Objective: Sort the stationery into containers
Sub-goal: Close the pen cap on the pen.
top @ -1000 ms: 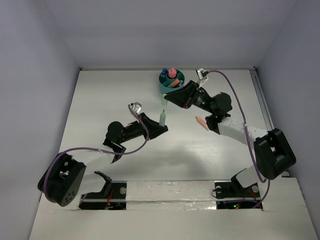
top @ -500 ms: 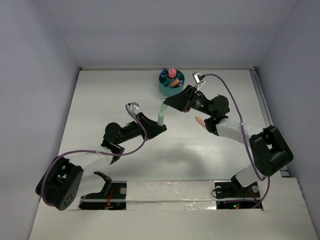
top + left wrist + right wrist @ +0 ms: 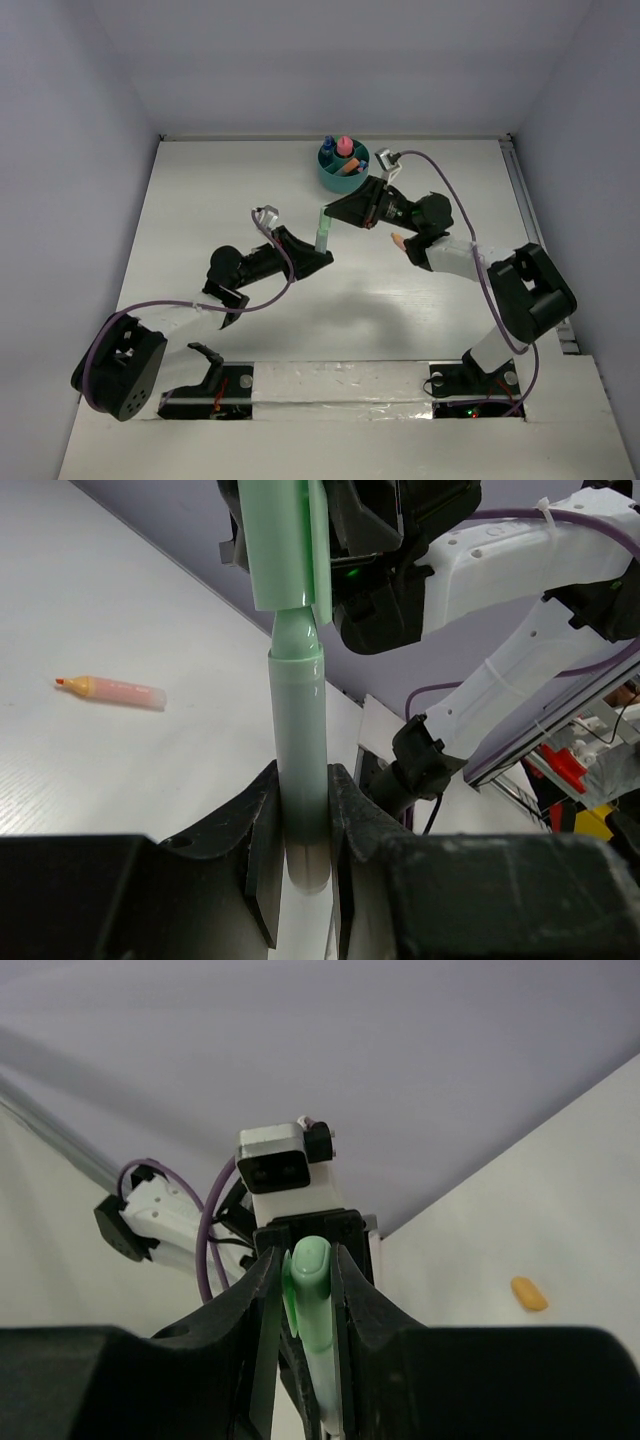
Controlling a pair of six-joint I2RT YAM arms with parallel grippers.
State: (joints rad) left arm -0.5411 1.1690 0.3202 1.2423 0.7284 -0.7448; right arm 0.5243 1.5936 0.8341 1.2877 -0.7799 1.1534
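Pale green marker (image 3: 297, 740) is standing upright in mid-air above the table (image 3: 200, 200), between the 2 arms and near the teal cup (image 3: 335, 183). Left end effector (image 3: 300, 805) is clamping its lower barrel. Right end effector (image 3: 305, 1275) is pinching the matching green cap (image 3: 285, 540), which is meeting the marker's tip but not yet pushed home.

Cup is already holding several pieces, blue, pink and orange among them. Outstanding, by my reading: seating the cap, dropping this marker into a compartment, then collecting 1 pink-orange highlighter (image 3: 110, 692) lying loose on the table.
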